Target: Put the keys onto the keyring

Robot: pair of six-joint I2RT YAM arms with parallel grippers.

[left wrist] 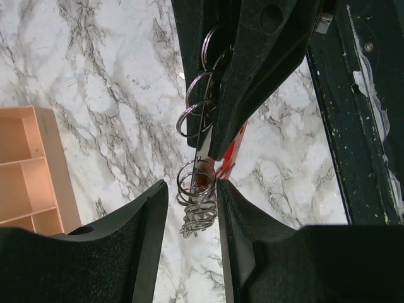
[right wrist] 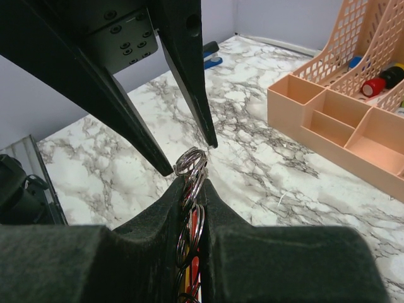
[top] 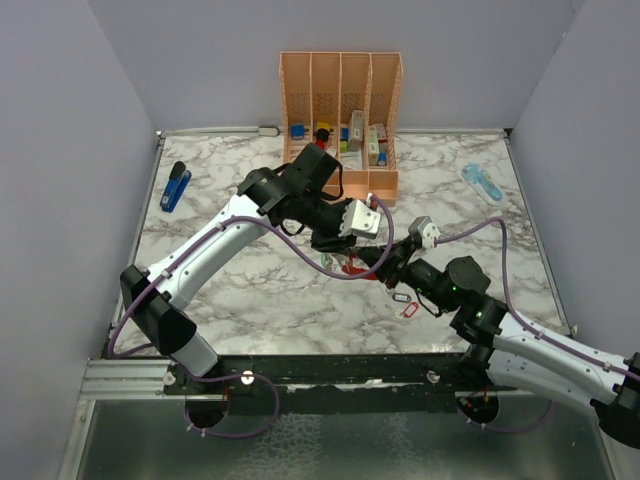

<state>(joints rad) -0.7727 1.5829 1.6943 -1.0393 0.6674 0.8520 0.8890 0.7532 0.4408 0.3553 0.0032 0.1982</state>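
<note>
1. Right gripper (right wrist: 191,192) fills the foreground of its own wrist view. Its jaws are narrow, clamped on a bundle of silver split rings (right wrist: 191,165), with the red keyring (right wrist: 192,278) deep between the pads.
2. Left gripper (right wrist: 191,158) is partly open. Its tips straddle the topmost ring just above the right gripper's tips. One tip looks to touch the ring, but no pinch is evident.
3. The keyring sits in the right gripper's hold, directly under the left gripper and off the table (top: 250,300). No blade or coloured head of the keys can be made out in either wrist view.
4. Risk: if the left gripper closes off-centre, the round wire could skate off a pad, and the ring would twist rather than be held.
5. Risk: the rings lie packed and overlapping, so a pull on one may drag its neighbours or lever the bundle out of the right gripper's clamp.
6. Risk: the two sets of fingertips stand very close and could collide on any sideways correction.
7. Only the left wrist view shows the rings in two groups: a stack between its own fingers, and looser rings against the right gripper. Only the top view shows a small red loop (top: 408,311) on the table beside the right gripper. The fingertips are hidden in that view.
</note>
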